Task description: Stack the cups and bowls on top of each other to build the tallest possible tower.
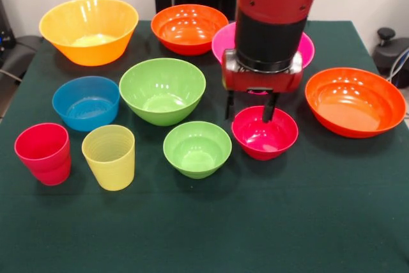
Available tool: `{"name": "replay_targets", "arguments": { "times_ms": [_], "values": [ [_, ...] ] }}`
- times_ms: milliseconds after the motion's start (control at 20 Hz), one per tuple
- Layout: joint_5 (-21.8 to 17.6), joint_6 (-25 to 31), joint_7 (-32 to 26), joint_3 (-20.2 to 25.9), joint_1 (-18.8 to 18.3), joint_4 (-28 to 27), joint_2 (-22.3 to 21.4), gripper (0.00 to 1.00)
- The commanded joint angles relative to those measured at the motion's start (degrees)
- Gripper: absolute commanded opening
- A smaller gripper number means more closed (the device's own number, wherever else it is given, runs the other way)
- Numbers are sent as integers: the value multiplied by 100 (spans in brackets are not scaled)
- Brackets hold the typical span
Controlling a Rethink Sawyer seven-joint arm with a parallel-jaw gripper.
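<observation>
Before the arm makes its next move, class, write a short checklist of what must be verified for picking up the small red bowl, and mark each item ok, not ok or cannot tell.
1. Gripper open: ok, its two dark fingers hang apart.
2. Gripper over the small red bowl: ok, one finger hangs above the bowl's far rim, the other is outside it.
3. Bowl actually gripped: not ok, the rim sits below the fingers and no closing shows.
4. Small red bowl empty and upright: ok.
5. Neighbours clear of it: ok, the small green bowl and the orange bowl stand apart.
6. Tower begun: not ok, every bowl stands alone on the table.
</observation>
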Motion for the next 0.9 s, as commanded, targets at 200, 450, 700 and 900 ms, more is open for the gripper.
{"name": "replay_targets", "arguments": {
  "times_ms": [200,450,700,900],
  "values": [
    [-574,-356,-636,621,-159,-156,487,100],
    [-679,-578,-626,647,-221,-145,591,100],
    [-732,-846,-282,568,-204,423,360,100],
    [-631,-779,41,472,-102,814,94,100]
  ]
}}
